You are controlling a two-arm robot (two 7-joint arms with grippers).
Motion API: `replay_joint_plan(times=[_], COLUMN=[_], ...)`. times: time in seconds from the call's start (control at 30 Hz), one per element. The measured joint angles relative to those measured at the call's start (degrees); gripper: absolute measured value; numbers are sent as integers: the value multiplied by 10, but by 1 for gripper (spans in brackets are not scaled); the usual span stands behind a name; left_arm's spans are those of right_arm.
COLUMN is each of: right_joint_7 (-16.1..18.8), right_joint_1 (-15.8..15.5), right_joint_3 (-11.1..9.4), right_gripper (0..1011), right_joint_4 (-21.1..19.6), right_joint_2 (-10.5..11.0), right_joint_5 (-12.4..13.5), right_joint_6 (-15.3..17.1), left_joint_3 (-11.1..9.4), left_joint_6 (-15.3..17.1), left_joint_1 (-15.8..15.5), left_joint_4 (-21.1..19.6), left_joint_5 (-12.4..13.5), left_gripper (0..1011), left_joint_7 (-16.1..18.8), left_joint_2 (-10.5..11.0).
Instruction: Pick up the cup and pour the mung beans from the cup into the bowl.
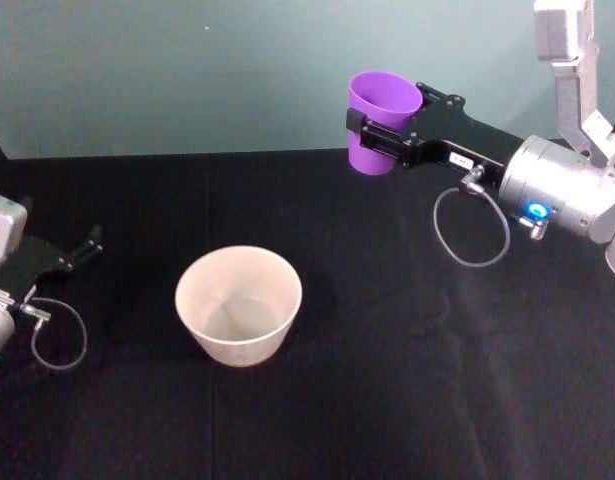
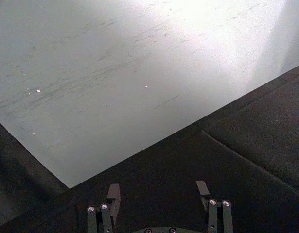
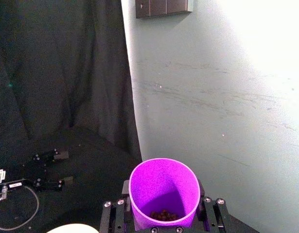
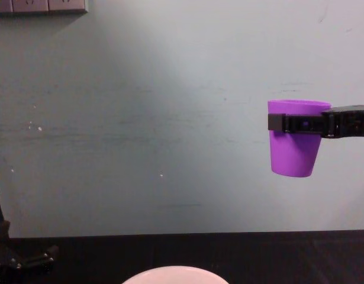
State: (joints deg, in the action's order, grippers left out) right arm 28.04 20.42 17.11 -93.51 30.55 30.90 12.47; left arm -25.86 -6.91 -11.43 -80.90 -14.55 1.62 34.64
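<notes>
**Purple cup held aloft at the bowl's one o'clock**

The left claw (image 1: 84,248) sits low over the black surface (image 1: 407,400). It is at about nine o'clock from the bowl (image 1: 190,318) and well apart from it. In the left wrist view its fingers (image 2: 113,193) stand spread over the dark cloth with nothing between them.

The bowl stands upright near the middle of the surface, mouth up, with its pale inside showing in the head view.

At roughly one o'clock from the bowl, farther back and to the right, the cup (image 1: 379,100) hangs in the air well above the surface. The right claw (image 1: 375,137) is clamped on it. Its black fingers press the cup's wall from both sides just under the rim, and the arm reaches in from three o'clock.

In the chest view the cup is upright and level against the pale wall. The claw crosses its upper part and its base is far clear of the surface.

The right wrist view looks down into the cup, where the mung beans (image 3: 164,214) lie as a small dark cluster at the bottom. The cup is off to the side of the bowl, not over it.
</notes>
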Motion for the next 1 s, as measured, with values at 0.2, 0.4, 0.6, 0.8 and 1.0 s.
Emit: replay_joint_plan(times=[0.2,0.4,0.6,0.8,1.0], right_joint_7=[0,0,0,0,0], right_joint_1=[0,0,0,0,0], right_joint_3=[0,0,0,0,0], right_gripper=[731,731,731,731,731], right_joint_4=[0,0,0,0,0], right_joint_2=[0,0,0,0,0], right_joint_5=[0,0,0,0,0], right_joint_6=[0,0,0,0,0], left_joint_3=[0,0,0,0,0], left_joint_6=[0,0,0,0,0], left_joint_1=[0,0,0,0,0], left_joint_4=[0,0,0,0,0], left_joint_5=[0,0,0,0,0], left_gripper=[1011,1011,1011,1011,1011], left_joint_7=[0,0,0,0,0], left_joint_2=[0,0,0,0,0])
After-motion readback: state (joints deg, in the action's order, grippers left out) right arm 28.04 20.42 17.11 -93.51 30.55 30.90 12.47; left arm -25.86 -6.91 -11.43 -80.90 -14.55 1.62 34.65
